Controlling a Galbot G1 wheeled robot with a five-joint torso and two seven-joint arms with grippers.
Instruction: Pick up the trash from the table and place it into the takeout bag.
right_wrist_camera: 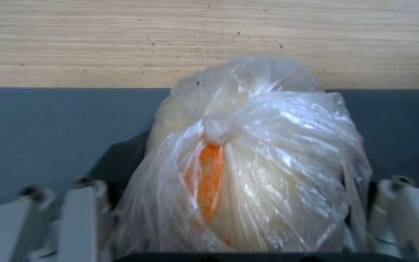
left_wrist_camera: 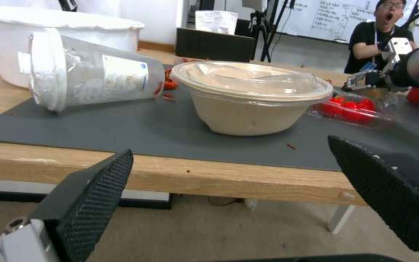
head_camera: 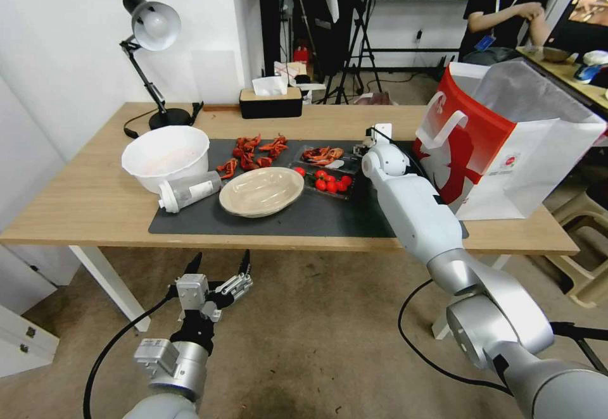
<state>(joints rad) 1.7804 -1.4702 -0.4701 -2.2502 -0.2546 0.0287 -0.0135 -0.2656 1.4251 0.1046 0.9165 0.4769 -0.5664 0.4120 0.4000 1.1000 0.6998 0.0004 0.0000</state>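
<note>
My right gripper (right_wrist_camera: 238, 185) is closing on the clear bag of tan and orange food (right_wrist_camera: 253, 153), just above the dark grey mat (right_wrist_camera: 49, 127) near its far edge. In the head view that gripper (head_camera: 379, 135) sits beside the red-and-white takeout bag (head_camera: 500, 153), which stands open at the table's right end. A translucent white-capped bottle (head_camera: 188, 190) (left_wrist_camera: 93, 78) lies on its side next to a shallow beige dish (head_camera: 261, 191) (left_wrist_camera: 251, 98) covered with clear film. My left gripper (head_camera: 218, 273) (left_wrist_camera: 229, 147) is held open in front of the table's (head_camera: 82, 204) front edge, facing them.
A big white bowl (head_camera: 166, 155) stands at the mat's left. Red crayfish shells (head_camera: 253, 151) and a clear tray of red tomatoes (head_camera: 329, 181) lie behind the dish. A desk lamp (head_camera: 152, 26) and a black tissue box (head_camera: 271, 101) stand at the back edge.
</note>
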